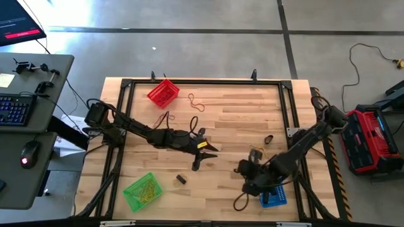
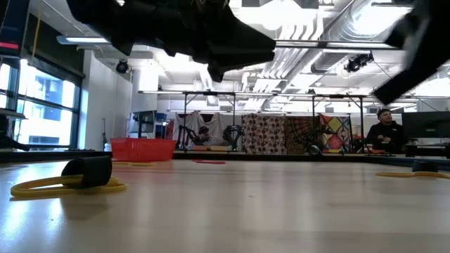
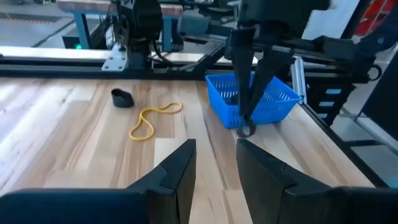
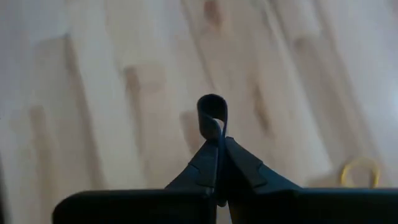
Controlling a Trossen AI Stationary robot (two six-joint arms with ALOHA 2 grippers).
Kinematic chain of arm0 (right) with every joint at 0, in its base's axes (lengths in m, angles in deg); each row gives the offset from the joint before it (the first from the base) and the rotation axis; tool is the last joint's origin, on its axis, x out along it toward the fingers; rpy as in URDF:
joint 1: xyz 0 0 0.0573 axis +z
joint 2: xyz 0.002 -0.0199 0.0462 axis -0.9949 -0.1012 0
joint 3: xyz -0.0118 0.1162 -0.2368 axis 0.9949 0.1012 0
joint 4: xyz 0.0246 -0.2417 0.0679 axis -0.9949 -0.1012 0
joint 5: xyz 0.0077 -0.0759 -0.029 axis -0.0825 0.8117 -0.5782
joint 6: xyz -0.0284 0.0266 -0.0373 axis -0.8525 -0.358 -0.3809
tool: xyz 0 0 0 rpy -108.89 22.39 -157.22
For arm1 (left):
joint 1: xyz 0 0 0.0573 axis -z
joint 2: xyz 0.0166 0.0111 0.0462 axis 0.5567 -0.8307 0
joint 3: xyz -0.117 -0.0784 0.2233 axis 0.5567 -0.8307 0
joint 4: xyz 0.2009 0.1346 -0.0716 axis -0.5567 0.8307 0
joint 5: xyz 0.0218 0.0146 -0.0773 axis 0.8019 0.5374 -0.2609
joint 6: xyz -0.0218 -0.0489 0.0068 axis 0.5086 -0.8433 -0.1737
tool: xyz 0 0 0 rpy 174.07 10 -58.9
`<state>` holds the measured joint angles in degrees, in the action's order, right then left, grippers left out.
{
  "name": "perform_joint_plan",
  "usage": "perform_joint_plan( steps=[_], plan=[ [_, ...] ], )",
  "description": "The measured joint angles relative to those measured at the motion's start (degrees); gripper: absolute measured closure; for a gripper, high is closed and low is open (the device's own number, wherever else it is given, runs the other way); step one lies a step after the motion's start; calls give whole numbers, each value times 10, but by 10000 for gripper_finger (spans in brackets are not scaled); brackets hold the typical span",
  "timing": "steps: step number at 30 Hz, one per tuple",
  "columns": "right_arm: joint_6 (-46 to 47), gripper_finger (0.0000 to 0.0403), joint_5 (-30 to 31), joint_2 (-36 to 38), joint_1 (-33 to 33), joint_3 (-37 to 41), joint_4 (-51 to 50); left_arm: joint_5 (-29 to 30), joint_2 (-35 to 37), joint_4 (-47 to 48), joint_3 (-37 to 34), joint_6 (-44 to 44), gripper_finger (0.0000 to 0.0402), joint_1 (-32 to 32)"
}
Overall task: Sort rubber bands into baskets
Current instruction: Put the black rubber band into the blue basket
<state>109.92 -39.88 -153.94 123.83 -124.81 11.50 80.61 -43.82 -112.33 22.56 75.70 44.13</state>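
the right pincer point(image 4: 217, 146), clamped on a thick black rubber band loop point(image 4: 212, 112), hovers beside the blue perforated plastic basket point(image 1: 274, 197) at the tabletop's five o'clock; next, likely carry over its rim and release. the left pincer point(image 3: 214, 163) stands parted, empty, mid-tabletop.

Blue basket point(image 1: 275, 198) half covered by the right arm in the high view; contents can't be read. Right wrist view: table blurred, yellow band point(image 4: 360, 172) just a smear. Low view: both arms cut off at the top edge. Green basket point(image 1: 142, 191) bands too small to count.
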Motion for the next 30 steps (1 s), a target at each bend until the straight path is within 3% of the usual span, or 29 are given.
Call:
perform_joint_plan(
  steps=[14,30],
  plan=[
    [301,402,-170,48,126,0,-106,56,2,-55,-26,8,293,20],
    [353,402,-184,47,159,0,-122,11,2,-61,-26,31,293,17]
  ],
)
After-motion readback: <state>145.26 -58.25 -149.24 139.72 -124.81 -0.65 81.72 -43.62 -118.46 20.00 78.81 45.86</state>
